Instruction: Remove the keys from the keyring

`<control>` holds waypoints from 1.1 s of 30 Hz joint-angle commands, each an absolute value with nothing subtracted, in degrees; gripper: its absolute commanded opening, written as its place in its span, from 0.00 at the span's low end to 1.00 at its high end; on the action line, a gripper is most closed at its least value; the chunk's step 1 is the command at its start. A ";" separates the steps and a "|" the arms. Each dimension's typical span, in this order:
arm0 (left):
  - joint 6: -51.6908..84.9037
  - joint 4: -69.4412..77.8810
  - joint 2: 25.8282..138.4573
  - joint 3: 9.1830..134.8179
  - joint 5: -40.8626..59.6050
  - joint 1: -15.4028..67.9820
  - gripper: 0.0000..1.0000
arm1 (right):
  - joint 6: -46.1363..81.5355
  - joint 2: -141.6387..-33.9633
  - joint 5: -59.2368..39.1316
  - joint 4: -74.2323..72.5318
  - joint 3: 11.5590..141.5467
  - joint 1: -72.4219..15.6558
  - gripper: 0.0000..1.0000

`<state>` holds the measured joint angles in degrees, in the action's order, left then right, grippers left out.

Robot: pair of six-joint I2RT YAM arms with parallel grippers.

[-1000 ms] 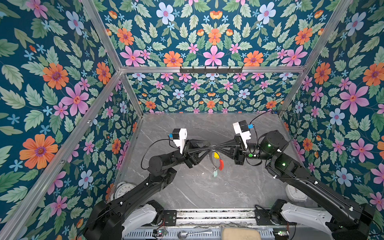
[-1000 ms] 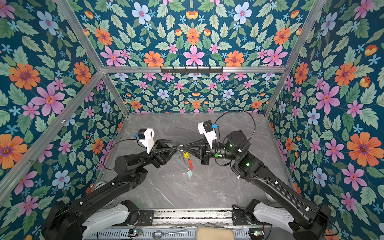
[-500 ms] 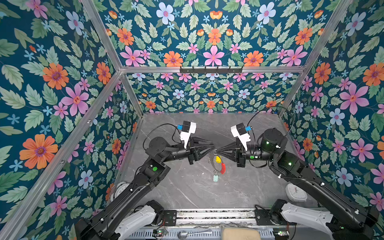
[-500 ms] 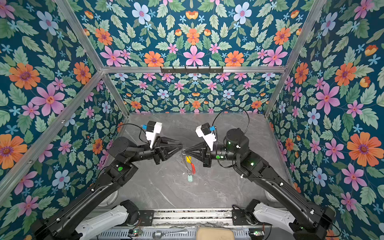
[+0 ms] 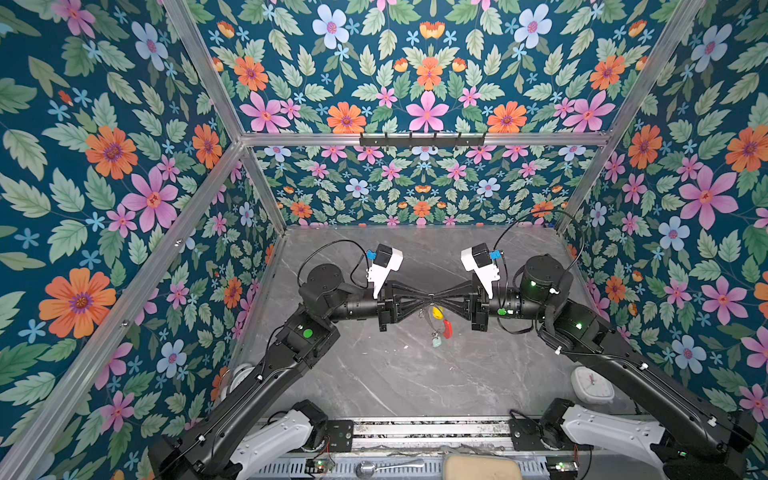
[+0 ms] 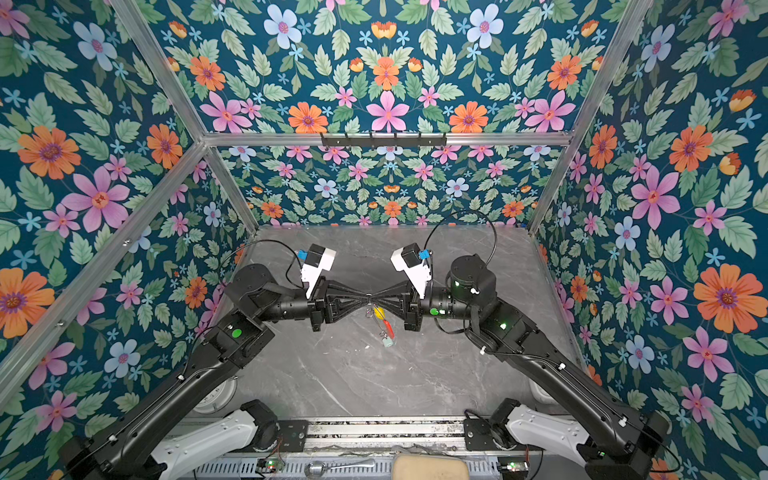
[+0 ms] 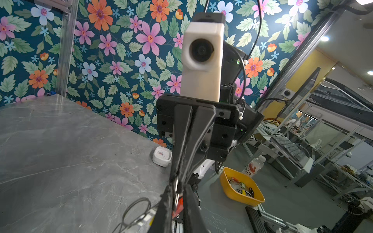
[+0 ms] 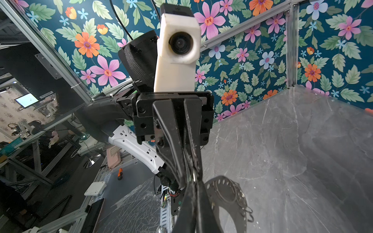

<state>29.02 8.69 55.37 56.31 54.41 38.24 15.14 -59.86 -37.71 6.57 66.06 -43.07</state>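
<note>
Both grippers meet tip to tip in mid-air over the middle of the table. In both top views my left gripper [image 5: 428,297] [image 6: 365,297] comes in from the left and my right gripper [image 5: 437,297] [image 6: 372,297] from the right. The keyring [image 8: 228,193] hangs under their tips, its mint tag lowest. The keys dangle from it, one with a yellow tag [image 5: 436,311] and one with a mint tag [image 5: 436,342]. The right gripper [image 8: 194,181] is shut on the hoop's edge. The left gripper [image 7: 177,188] has its jaws almost together on a silver ring section.
A square white clock [image 5: 592,384] lies at the table's right edge, and a round white object [image 5: 239,374] is half hidden under the left arm. A hook rail [image 5: 422,140] is fixed to the back wall. A yellow bin [image 7: 240,186] stands beyond the table's front edge.
My left arm has lifted its elbow and levelled its wrist, and its jaws have narrowed onto the ring. The right gripper stayed shut, and the meeting point barely shifted.
</note>
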 commanded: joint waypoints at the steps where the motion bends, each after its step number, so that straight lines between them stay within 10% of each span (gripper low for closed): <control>1: 28.33 9.05 55.52 56.77 56.51 38.18 0.11 | 14.55 -60.03 -36.13 6.22 66.71 -43.12 0.00; 27: 24.99 2.41 56.66 60.90 56.51 38.23 0.17 | 13.43 -60.95 -34.56 8.50 67.20 -43.15 0.00; 33: 24.96 2.45 57.02 60.88 56.69 38.23 0.03 | 13.45 -61.08 -34.20 8.44 67.05 -43.14 0.00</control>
